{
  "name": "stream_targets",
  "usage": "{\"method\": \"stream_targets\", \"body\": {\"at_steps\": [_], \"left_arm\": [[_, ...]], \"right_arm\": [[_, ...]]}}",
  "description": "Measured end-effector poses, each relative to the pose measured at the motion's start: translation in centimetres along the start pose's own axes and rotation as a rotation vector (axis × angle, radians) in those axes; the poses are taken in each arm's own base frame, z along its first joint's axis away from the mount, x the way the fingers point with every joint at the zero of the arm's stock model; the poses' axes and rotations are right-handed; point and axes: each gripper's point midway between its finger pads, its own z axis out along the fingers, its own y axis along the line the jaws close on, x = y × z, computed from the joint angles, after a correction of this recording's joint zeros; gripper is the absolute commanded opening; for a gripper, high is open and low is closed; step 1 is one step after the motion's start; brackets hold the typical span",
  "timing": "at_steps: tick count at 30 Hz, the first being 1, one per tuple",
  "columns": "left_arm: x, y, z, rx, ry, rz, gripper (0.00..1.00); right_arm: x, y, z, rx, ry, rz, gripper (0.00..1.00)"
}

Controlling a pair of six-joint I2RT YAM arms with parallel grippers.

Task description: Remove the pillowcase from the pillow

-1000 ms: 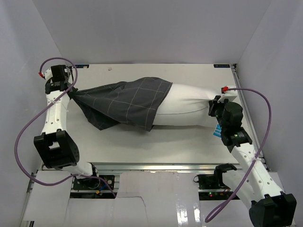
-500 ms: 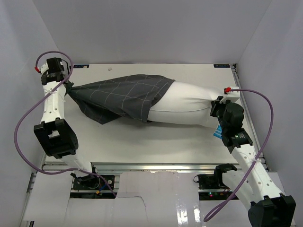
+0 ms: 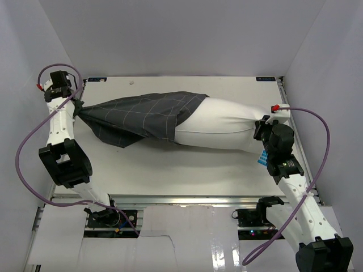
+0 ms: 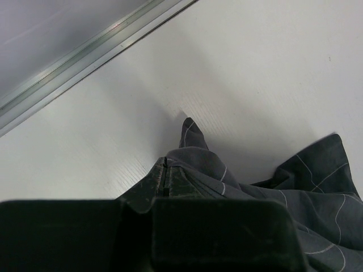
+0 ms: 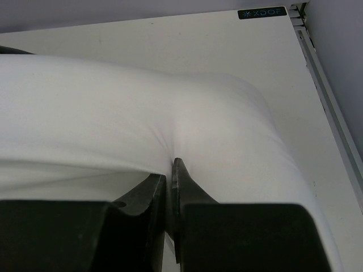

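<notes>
Item 1: my left tool (image 4: 164, 173) pinching pillowcase (image 3: 142, 116) corner. Item 2: my right tool (image 5: 169, 170) pinching pillow (image 3: 221, 129) end.

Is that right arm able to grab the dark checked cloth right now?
Probably not: the right gripper is clamped on the pillow, and the pillowcase sits past a bare white stretch, held by the left gripper.

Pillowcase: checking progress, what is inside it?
One end of the pillow goes into the mouth of the pillowcase; the rest lies bare. How far in it reaches, the cloth hides.
</notes>
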Motion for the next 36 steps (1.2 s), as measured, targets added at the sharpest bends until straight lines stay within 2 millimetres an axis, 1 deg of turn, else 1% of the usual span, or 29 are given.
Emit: {"method": "stream_targets", "body": {"at_steps": [5, 8, 11, 16, 18, 28, 32, 34, 35, 36], "left_arm": [[0.0, 0.1, 0.1, 0.002, 0.003, 0.008, 0.0], [0.5, 0.5, 0.7, -0.006, 0.013, 0.025, 0.0], [1.3, 1.2, 1.4, -0.019, 0.042, 0.037, 0.0], [1.7, 2.5, 2.3, -0.037, 0.069, 0.046, 0.0], [2.1, 2.9, 2.6, -0.046, 0.081, 0.054, 0.0], [2.8, 4.8, 3.5, -0.069, 0.121, 0.037, 0.0], [2.8, 4.8, 3.5, -0.058, 0.128, 0.034, 0.0], [2.8, 4.4, 3.5, -0.023, 0.14, 0.024, 0.13], [2.7, 4.2, 3.5, -0.004, 0.144, 0.014, 0.21], [2.5, 4.0, 3.4, 0.02, 0.147, 0.001, 0.38]], "right_arm": [[-0.1, -0.1, -0.1, 0.006, -0.003, 0.004, 0.08], [-0.2, -0.5, -0.1, 0.016, -0.008, 0.011, 0.08], [-0.2, -1.0, 0.0, 0.021, -0.007, 0.028, 0.08], [0.0, -1.4, 0.2, -0.001, 0.007, 0.056, 0.08], [0.0, -1.3, 0.2, -0.012, 0.01, 0.065, 0.08], [0.3, -1.0, 0.2, -0.036, 0.021, 0.076, 0.08], [0.3, -0.7, 0.1, -0.05, 0.022, 0.078, 0.08], [0.3, -0.5, 0.1, -0.075, 0.025, 0.076, 0.08], [0.3, -0.3, 0.2, -0.095, 0.03, 0.076, 0.08], [0.3, 0.0, 0.3, -0.119, 0.036, 0.078, 0.08]]}}
